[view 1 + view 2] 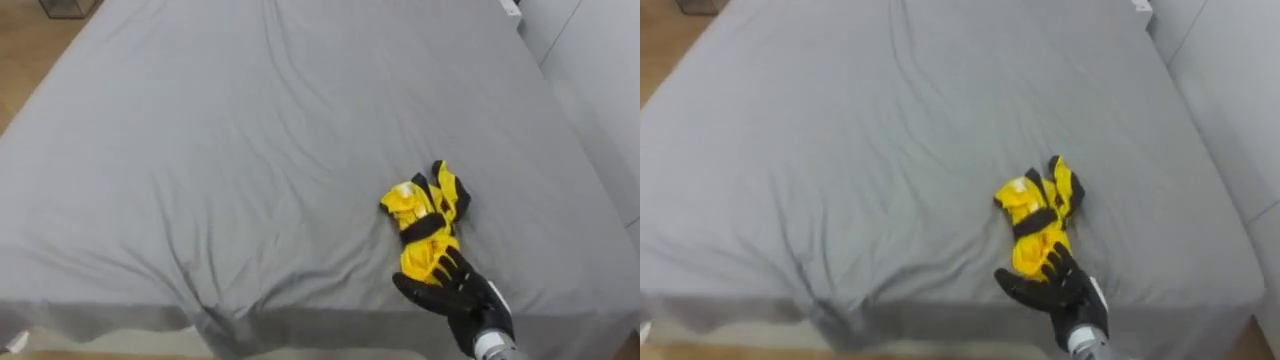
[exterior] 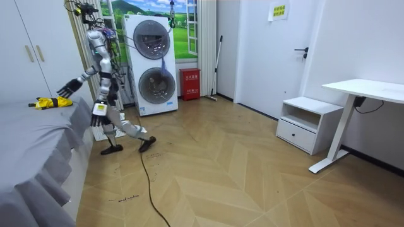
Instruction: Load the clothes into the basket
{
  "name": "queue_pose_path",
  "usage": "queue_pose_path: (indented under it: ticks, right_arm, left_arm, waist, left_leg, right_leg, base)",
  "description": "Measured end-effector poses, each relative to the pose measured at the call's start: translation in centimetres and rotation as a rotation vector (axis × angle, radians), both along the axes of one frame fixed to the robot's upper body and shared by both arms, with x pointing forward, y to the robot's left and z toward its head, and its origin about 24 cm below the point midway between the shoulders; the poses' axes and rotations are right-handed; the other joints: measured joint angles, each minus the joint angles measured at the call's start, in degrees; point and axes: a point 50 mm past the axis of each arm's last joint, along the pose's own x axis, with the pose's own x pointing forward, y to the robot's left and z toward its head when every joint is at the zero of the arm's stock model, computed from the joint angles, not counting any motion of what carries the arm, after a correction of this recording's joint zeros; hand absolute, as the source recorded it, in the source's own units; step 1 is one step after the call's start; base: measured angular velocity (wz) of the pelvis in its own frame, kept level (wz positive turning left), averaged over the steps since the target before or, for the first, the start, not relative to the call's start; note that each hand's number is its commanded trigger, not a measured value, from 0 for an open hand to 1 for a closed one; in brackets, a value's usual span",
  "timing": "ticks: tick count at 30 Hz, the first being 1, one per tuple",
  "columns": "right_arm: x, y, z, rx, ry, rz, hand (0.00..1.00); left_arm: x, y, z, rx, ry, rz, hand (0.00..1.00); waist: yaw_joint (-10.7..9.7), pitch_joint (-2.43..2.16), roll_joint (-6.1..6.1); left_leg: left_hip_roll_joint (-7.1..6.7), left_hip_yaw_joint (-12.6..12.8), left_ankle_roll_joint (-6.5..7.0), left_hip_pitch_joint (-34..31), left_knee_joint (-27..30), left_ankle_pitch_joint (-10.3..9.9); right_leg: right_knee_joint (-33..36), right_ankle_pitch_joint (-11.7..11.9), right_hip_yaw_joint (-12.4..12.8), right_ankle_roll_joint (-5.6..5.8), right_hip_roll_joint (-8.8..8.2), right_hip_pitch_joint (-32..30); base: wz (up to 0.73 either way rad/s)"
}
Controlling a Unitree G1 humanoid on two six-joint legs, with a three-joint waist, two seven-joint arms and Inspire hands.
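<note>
One of your hands, the right hand [image 1: 458,292], is reaching in from the lower right, its wrist being cut off by the bottom edge. Its fingers are lying spread and straight over the near end of the yellow and black garment [image 1: 415,208], hiding that edge. The garment is lying crumpled on the grey bed [image 1: 200,150], just beyond the palm; its pale patch is showing nothing you can read

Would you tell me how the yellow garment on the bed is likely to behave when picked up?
The yellow garment lies crumpled in soft folds, so it will probably hang floppy. It looks thin, so it is likely light. The right hand is at just one end, so the rest may trail.
</note>
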Motion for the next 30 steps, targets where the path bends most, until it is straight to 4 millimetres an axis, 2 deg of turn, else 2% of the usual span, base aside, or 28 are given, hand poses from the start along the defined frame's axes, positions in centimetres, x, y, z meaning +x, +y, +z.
queue_pose_path:
  ticks: [1,2,3,4,5,6,7,8,11,15,19,22,24,30]
  right_arm:
    - [0.2,-0.1,0.3,-0.007,-0.016,-0.001,0.0]
    - [0.5,-0.4,0.7,-0.015,-0.036,-0.003,0.0]
    - [0.7,-0.4,0.8,-0.017,-0.041,-0.004,0.0]
    - [0.8,-0.5,0.9,-0.022,-0.046,-0.013,0.0]
    - [0.8,-0.5,1.0,-0.028,-0.049,-0.022,0.0]
    - [0.9,-0.6,1.2,-0.037,-0.052,-0.022,0.0]
    - [1.0,-0.5,1.3,-0.073,-0.056,-0.003,0.0]
    - [1.1,-0.6,1.7,-0.105,-0.072,0.015,0.0]
    - [1.4,-0.6,2.3,-0.169,-0.1,0.046,0.0]
    - [2.2,-0.6,3.5,-0.261,-0.156,0.092,0.0]
    - [3.3,-0.2,4.5,-0.349,-0.198,0.126,0.0]
    - [4.6,0.3,5.3,-0.369,-0.235,0.142,0.0]
    - [5.3,0.6,5.7,-0.372,-0.254,0.156,0.0]
    - [5.8,1.1,3.5,-0.434,-0.144,0.235,0.0]
  left_arm:
    - [0.4,0.3,0.2,0.008,-0.024,-0.001,0.0]
    - [0.7,0.4,0.3,0.007,-0.039,0.004,0.0]
    - [0.8,0.4,0.4,0.007,-0.045,0.013,0.0]
    - [0.8,0.4,0.4,0.008,-0.045,0.02,0.0]
    - [1.0,0.2,0.4,0.003,-0.059,0.031,0.0]
    - [1.0,0.2,0.4,0.001,-0.066,0.049,0.0]
    - [0.9,0.3,0.4,0.0,-0.069,0.078,0.0]
    - [0.8,0.4,0.3,0.002,-0.056,0.082,0.0]
    - [0.5,0.2,0.1,-0.004,-0.036,0.08,0.0]
    - [0.4,0.3,0.0,-0.005,-0.026,0.078,0.0]
    - [0.2,0.7,-0.1,0.006,0.012,0.066,0.0]
    - [0.9,0.7,-0.1,0.006,0.007,0.063,0.0]
    - [1.4,0.6,-0.2,0.006,0.011,0.055,0.0]
    - [2.6,0.5,-0.2,0.007,0.021,0.027,0.0]
  waist:
    - [-0.1,0.36,-1.48]
    - [0.6,0.32,-1.45]
    - [0.9,0.5,-1.76]
    - [1.7,0.42,-2.13]
    - [2.4,0.26,-2.45]
    - [3.0,0.22,-2.67]
    - [3.0,-0.25,-2.61]
    - [2.5,-0.41,-3.07]
    - [2.0,-0.33,-3.03]
    - [1.2,-0.46,-3.35]
    - [1.1,0.09,-3.53]
    - [1.2,0.56,-3.93]
    - [1.3,0.66,-4.18]
    - [2.8,0.61,-4.59]
  left_leg:
    - [0.11,0.1,0.06,-3.0,0.9,0.0]
    - [0.49,-0.2,0.87,-6.6,0.4,-0.7]
    - [0.79,-0.3,1.28,-8.6,-0.2,-1.0]
    - [0.77,-1.6,1.78,-12.6,-2.9,-1.3]
    - [0.67,-2.5,1.8,-16.1,-6.9,-0.1]
    - [0.6,-2.5,3.83,-17.5,-7.1,3.2]
    - [0.22,-1.7,4.98,-17.2,-8.2,4.2]
    - [-0.42,-0.1,5.59,-15.6,-10.5,4.6]
    - [-1.58,1.7,5.66,-12.1,-14.2,4.8]
    - [-3.14,2.7,5.78,-11.6,-18.3,6.5]
    - [-3.44,2.6,5.75,-12.5,-19.5,7.1]
    - [-3.56,2.4,5.79,-13.9,-19.5,7.3]
    - [-3.98,2.0,5.92,-15.1,-19.4,7.7]
    - [-4.36,1.7,6.3,-17.2,-20.2,7.9]
  right_leg:
    - [-1.9,-0.9,1.5,1.03,-0.52,2.5]
    - [-3.0,-1.5,2.4,1.45,-0.24,3.7]
    - [-3.5,-1.7,2.6,1.37,-0.1,4.2]
    - [-3.2,-2.1,4.0,1.62,-0.14,4.6]
    - [-2.3,-2.6,5.1,2.15,-0.04,4.0]
    - [-0.9,-3.3,6.0,2.46,-0.07,3.2]
    - [1.0,-4.3,6.9,3.36,-0.35,1.8]
    - [0.6,-4.5,6.4,3.73,-1.25,1.9]
    - [-0.4,-4.6,5.1,3.83,-2.18,3.4]
    - [-0.2,-5.2,6.3,4.07,-2.93,1.9]
    - [-0.4,-5.4,5.6,4.03,-3.2,0.5]
    - [-0.4,-5.7,5.2,4.05,-3.39,-0.8]
    - [-0.3,-5.7,4.9,4.07,-3.6,-1.9]
    - [-0.3,-5.8,5.0,4.41,-3.99,-4.4]
  base:
    - [0.12]
    - [-0.03]
    - [-0.28]
    - [-0.41]
    - [-0.54]
    - [-0.6]
    - [-0.42]
    - [-0.37]
    - [-0.39]
    - [-0.12]
    - [0.04]
    - [0.07]
    - [0.09]
    - [0.0]
